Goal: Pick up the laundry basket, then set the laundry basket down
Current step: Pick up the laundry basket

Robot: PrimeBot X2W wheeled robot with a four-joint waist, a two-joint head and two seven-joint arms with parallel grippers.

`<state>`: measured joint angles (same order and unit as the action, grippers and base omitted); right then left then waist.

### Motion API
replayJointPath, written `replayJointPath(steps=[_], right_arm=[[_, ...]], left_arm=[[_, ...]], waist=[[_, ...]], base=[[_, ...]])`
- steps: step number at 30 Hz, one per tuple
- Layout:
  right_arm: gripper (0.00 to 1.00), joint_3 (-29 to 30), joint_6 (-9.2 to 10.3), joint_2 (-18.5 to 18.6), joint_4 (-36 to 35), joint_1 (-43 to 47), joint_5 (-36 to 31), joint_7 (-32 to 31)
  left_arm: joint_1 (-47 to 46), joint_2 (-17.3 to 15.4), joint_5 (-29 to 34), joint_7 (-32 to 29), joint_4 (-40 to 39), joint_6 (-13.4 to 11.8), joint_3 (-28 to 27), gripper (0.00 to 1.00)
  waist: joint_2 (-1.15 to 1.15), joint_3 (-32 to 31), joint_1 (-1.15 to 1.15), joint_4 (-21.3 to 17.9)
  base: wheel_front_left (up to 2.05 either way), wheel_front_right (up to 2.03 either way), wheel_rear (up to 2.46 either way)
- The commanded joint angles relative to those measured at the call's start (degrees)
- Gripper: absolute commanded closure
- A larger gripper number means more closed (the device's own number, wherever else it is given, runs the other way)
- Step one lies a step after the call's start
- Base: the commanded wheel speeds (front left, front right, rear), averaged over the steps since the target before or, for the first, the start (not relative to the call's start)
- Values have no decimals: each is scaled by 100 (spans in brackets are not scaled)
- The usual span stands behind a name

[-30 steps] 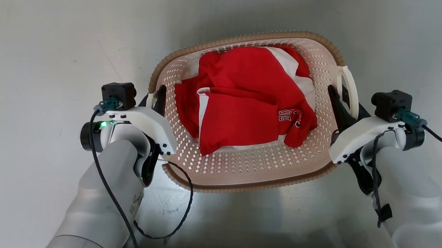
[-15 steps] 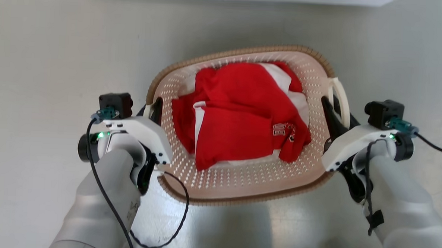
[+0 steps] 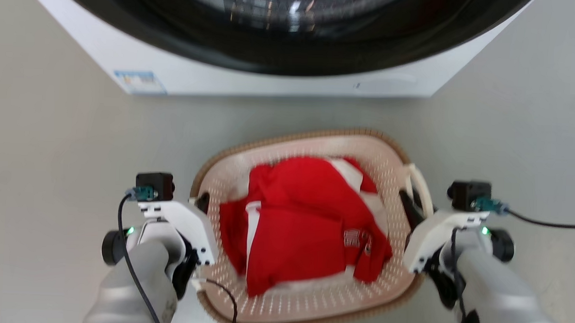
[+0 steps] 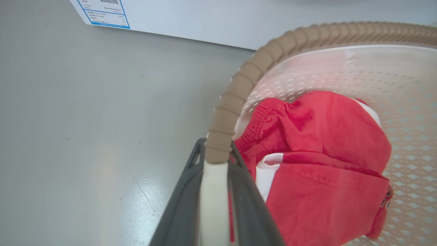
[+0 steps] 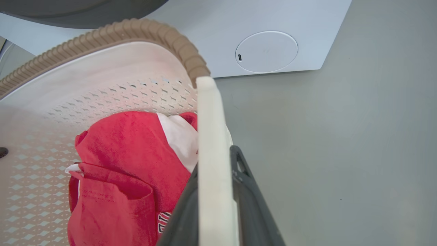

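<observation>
The cream perforated laundry basket [image 3: 313,134] with its tan ribbed rim sits between my two arms, just in front of the washing machine. A red and white garment [image 3: 304,225] lies crumpled inside it. My left gripper [image 3: 202,202] is shut on the basket's left loop handle; in the left wrist view its dark fingers [image 4: 186,205] clamp the white handle [image 4: 213,201] below the rim [image 4: 235,89]. My right gripper [image 3: 408,205] is shut on the right handle [image 3: 419,189]; in the right wrist view the handle [image 5: 211,143] runs between the fingers [image 5: 244,181]. Whether the basket touches the floor I cannot tell.
A white front-loading washing machine [image 3: 252,80] with a dark round door [image 3: 283,30] stands close beyond the basket. Grey floor [image 3: 49,161] spreads out to both sides. A black cable [image 3: 132,271] trails along my left forearm.
The head camera has swung up and back, bringing the washing machine into view and making the basket look smaller and lower. Both grippers have stayed shut on the handles.
</observation>
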<state>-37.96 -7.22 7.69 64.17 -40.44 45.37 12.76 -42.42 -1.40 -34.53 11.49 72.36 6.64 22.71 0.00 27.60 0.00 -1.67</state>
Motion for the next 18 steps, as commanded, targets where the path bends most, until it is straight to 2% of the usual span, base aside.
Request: replayJointPath(steps=[1,10,18], right_arm=[[100,-149,-26,-38,52,268,137,-50],[100,-549,-26,-86,234,482,682,-639],[100,-822,-26,-54,303,567,989,-1198]], left_arm=[[205,-148,-31,-59,10,66,-48,100],[589,-148,-277,-597,29,83,251,100],[819,-148,-499,-1123,-91,84,618,100]], waist=[[0,-555,0,-151],[0,-1467,0,-244],[0,-1888,0,-221]], base=[[0,0,0],[0,0,0],[0,0,0]])
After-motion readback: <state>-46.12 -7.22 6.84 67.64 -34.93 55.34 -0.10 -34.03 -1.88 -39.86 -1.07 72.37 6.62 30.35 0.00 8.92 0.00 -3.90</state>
